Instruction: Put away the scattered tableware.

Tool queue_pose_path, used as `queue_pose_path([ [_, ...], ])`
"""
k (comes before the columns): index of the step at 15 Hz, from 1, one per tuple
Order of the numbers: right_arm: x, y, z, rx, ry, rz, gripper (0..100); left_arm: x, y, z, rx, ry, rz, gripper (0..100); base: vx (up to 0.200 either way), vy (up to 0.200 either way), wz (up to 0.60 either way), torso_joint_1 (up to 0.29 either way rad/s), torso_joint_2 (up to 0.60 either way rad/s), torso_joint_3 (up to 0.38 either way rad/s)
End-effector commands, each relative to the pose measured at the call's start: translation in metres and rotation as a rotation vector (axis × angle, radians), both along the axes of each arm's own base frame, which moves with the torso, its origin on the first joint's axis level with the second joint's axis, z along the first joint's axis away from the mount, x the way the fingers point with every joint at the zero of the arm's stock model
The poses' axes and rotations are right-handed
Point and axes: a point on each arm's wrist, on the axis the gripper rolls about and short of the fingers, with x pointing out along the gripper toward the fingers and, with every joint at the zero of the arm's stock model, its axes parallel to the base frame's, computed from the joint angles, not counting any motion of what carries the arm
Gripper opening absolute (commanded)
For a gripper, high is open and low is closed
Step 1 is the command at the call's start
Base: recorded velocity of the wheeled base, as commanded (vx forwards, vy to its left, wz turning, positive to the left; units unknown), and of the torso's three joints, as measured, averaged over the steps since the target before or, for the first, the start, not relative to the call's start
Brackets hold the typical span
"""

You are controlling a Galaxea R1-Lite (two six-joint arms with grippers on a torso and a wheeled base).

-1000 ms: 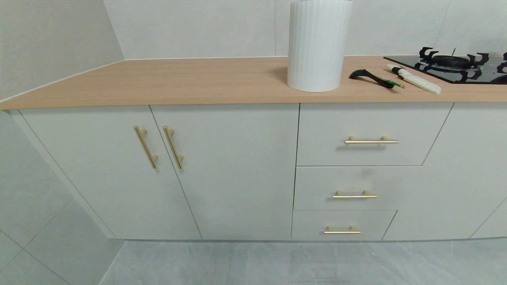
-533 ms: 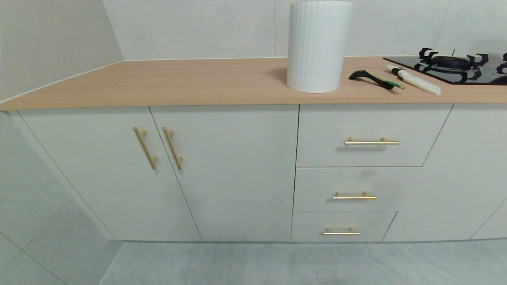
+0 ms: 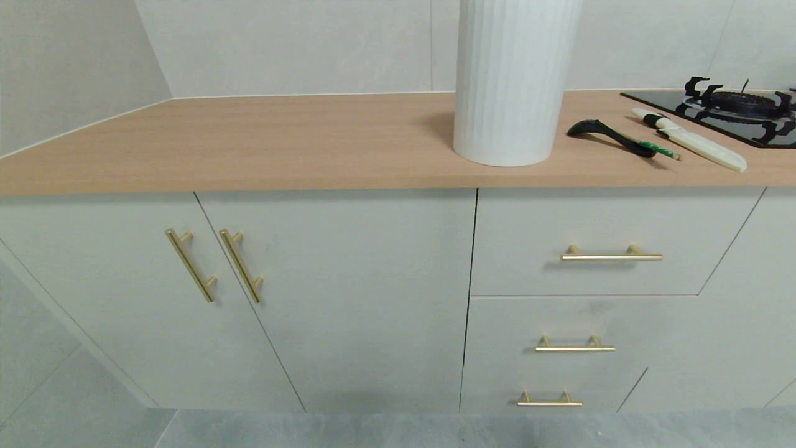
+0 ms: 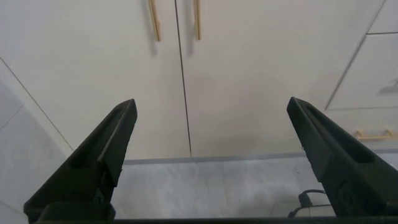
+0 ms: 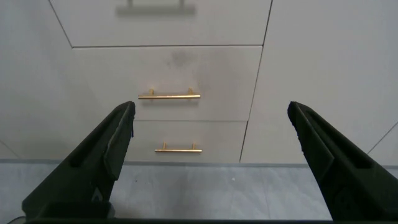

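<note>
On the wooden countertop [image 3: 280,143] lie a black ladle [image 3: 606,135], a green-and-black stick [image 3: 659,149] and a white knife [image 3: 690,140] with a black band, all to the right of a tall white ribbed holder [image 3: 507,81]. My left gripper [image 4: 211,115] is open, low in front of the double cabinet doors [image 4: 180,74]. My right gripper [image 5: 211,118] is open too, facing the lower drawers [image 5: 171,81] with nothing between its fingers.
A black gas hob [image 3: 734,106] sits at the far right of the counter. Below are two cabinet doors with gold handles [image 3: 214,264] and three drawers with gold handles [image 3: 612,255]. Grey tiled floor [image 3: 373,429] runs along the cabinet base.
The whole head view has shifted: the counter and cabinet now look larger and lower in the picture, so the camera has come closer. Nothing on the counter has moved.
</note>
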Motion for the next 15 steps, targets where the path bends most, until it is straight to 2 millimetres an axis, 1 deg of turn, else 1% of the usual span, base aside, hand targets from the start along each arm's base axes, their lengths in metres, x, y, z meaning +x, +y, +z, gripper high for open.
queue_pose_path([
  [1,0.0002,0.0,0.0,-0.002,0.003,0.001,100,0.0001,0.0,0.0,0.001,0.001,-0.001,100,0.0,0.0,-0.6,0.012,0.0,-0.002],
  [2,0.0002,0.0,0.0,-0.002,0.003,0.001,100,0.0001,0.0,0.0,0.001,0.001,-0.001,100,0.0,0.0,-0.6,-0.002,0.0,0.002],
  [15,0.0001,0.0,-0.0001,-0.005,0.001,0.001,100,0.0001,0.0,0.0,-0.002,0.002,0.001,100,0.0,0.0,0.0,0.0,0.0,0.0],
])
